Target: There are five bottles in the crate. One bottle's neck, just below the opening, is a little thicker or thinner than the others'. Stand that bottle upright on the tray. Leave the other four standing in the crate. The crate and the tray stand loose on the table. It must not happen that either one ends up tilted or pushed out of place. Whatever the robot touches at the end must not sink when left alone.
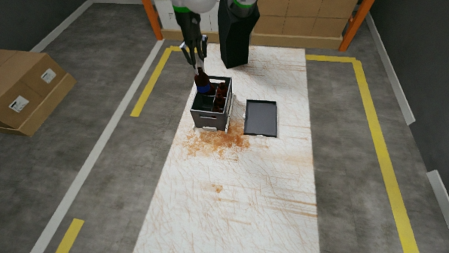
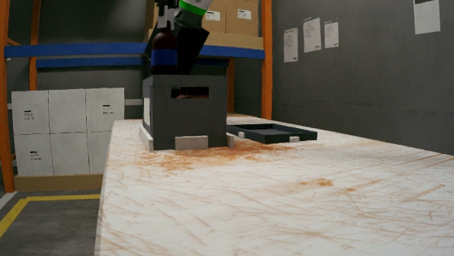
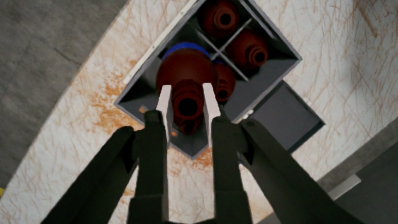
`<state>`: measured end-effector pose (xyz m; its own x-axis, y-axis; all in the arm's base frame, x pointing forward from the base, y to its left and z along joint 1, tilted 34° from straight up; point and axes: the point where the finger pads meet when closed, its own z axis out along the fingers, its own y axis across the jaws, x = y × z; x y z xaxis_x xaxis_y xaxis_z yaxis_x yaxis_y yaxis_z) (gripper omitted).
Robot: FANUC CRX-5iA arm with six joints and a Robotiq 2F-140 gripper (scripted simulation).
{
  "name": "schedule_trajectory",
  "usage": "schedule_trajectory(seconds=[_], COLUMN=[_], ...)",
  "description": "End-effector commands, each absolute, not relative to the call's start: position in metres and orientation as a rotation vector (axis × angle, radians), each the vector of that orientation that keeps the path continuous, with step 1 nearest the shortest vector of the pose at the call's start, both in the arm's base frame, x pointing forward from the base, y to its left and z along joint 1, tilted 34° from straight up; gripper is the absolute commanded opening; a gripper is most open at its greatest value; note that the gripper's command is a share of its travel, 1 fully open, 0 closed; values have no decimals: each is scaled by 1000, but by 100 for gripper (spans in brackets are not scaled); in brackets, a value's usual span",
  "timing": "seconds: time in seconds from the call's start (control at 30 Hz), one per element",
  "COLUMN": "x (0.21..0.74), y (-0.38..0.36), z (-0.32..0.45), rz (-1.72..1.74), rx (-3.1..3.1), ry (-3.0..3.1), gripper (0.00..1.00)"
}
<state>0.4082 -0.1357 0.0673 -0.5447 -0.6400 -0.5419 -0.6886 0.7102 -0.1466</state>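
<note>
My gripper [image 1: 199, 69] [image 2: 166, 25] [image 3: 187, 97] is shut on the neck of a brown bottle [image 1: 202, 80] [image 2: 164, 41] [image 3: 184, 71] with a blue band. The bottle hangs upright, raised over the crate [image 1: 211, 121] [image 2: 190, 118] [image 3: 278, 63]; its base is close to rim height. Other brown bottles stand in the crate; the wrist view shows one at the top [image 3: 218, 19], one beside it [image 3: 246, 49], one partly behind the held bottle [image 3: 226, 80] and one mostly hidden below its neck [image 3: 188, 126]. The empty tray [image 1: 261, 118] [image 2: 305, 136] [image 3: 287, 117] lies beside the crate. Neck thicknesses cannot be compared.
Thin dividers [image 3: 212, 46] split the crate into compartments. Low white blocks [image 2: 191, 142] sit against the crate's foot, and smaller ones [image 2: 294, 139] against the tray. The robot's black pedestal [image 1: 234, 41] stands behind the crate and tray. The crate is near the table's left edge in the top view.
</note>
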Motion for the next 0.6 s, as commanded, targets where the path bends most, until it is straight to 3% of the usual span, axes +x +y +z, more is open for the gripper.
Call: schedule_trajectory(seconds=[0.0,0.57], x=[408,408], y=[-136,-135], z=[68,68], rz=[110,110], rx=[-1009,-1009], ry=[2341,2341], gripper=[10,10])
